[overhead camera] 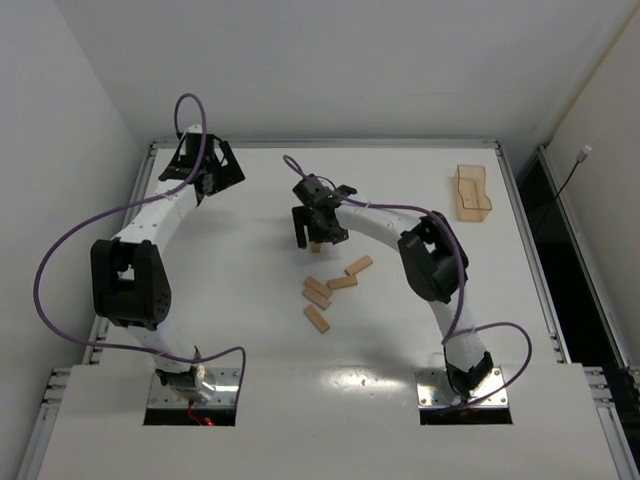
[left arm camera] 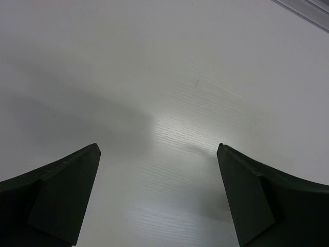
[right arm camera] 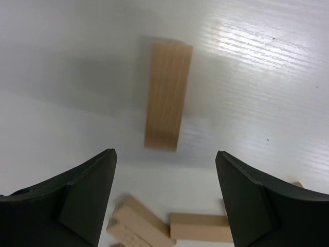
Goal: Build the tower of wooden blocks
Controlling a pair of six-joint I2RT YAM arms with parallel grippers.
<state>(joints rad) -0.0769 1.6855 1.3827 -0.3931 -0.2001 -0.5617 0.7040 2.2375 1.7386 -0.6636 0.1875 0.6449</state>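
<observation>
**Top and wrist views.** The white desk [overhead camera: 250, 330] carries small, light-tan rectangular wooden blocks [overhead camera: 342, 282]. A single block [right arm camera: 168, 95] lies flat near the desk's centre, its outline slightly blurred in the right wrist view. The right gripper [right arm camera: 165, 154] hangs directly above this block, its black jaws spread wide to either side and touching nothing. The remaining loose blocks form a cluster just beside the single block, on the side nearer the arm bases; some of them touch one another. A translucent orange plastic tray [overhead camera: 472, 192] sits well apart at the far right. The left gripper [left arm camera: 158, 149] hovers over bare desk near the far left corner, jaws apart and empty.
</observation>
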